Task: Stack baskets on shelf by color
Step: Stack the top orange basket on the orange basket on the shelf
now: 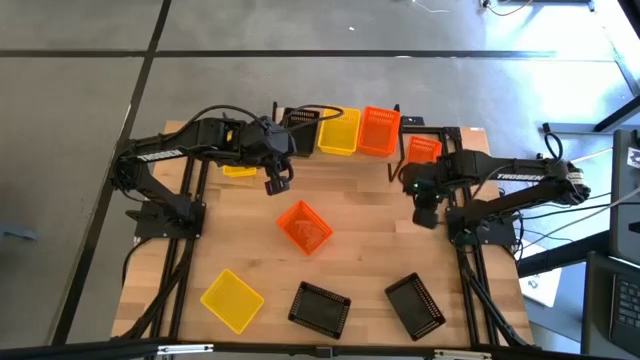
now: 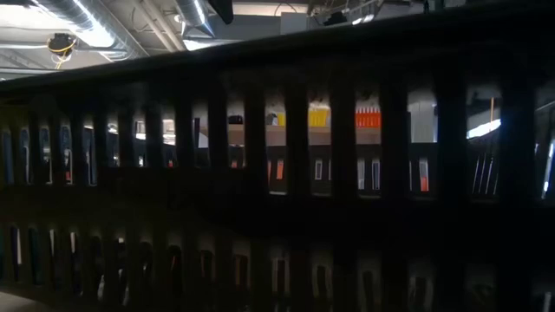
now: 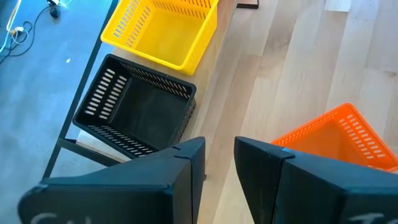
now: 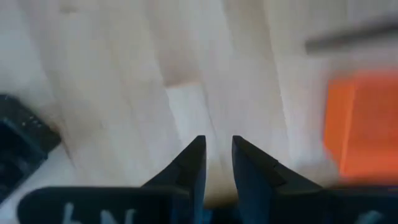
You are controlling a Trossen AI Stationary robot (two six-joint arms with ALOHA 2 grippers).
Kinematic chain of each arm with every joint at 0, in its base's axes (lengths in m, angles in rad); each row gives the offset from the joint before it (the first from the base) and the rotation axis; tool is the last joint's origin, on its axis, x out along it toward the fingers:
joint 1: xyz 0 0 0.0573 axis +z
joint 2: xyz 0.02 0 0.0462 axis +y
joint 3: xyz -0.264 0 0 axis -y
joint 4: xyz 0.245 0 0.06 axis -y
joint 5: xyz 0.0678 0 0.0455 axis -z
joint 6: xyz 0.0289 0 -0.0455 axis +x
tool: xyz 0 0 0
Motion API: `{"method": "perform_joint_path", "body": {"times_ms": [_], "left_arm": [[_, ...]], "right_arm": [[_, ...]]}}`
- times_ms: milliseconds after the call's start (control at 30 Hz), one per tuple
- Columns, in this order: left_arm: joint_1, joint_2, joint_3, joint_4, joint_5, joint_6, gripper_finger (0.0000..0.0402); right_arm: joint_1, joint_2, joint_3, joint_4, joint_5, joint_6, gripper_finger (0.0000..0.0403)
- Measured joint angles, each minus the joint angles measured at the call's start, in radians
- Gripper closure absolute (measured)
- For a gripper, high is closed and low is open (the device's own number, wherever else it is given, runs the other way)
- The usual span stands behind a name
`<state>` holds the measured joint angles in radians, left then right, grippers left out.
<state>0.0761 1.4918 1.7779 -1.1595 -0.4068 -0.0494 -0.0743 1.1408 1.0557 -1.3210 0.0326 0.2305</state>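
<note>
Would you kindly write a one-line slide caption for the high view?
Both empty grippers, left and right, hover above the table; an orange basket lies mid-table.

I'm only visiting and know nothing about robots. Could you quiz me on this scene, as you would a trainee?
1. True or false: the left claw is holding a basket.
2. How many black baskets can be seen from above? A one, B two, C three.
3. Fill in: the middle basket, lying between the two arms, is ____.

Key: 1 false, as nothing is between its fingers; 2 C; 3 orange.
</note>
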Motion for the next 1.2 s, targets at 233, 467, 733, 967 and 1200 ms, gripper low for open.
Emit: {"method": "perform_joint_path", "body": {"times_ms": [233,467,733,967,1200], "left_arm": [[0.000,0.000,0.000,0.000,0.000,0.014,0.0324],[0.000,0.000,0.000,0.001,0.000,0.006,0.0324],[0.000,0.000,0.000,0.001,0.000,-0.002,0.0324],[0.000,0.000,0.000,0.002,0.000,-0.002,0.0324],[0.000,0.000,0.000,0.002,0.000,-0.002,0.0324]], "right_arm": [[-0.124,0.000,0.000,-0.031,0.018,0.034,0.0328],[-0.320,0.000,0.000,-0.035,0.007,-0.056,0.0328],[-0.542,0.000,-0.035,-0.031,-0.145,-0.209,0.0328],[-0.648,0.000,-0.188,0.109,-0.158,-0.393,0.0328],[-0.664,0.000,-0.255,0.273,-0.103,-0.400,0.0328]]}}
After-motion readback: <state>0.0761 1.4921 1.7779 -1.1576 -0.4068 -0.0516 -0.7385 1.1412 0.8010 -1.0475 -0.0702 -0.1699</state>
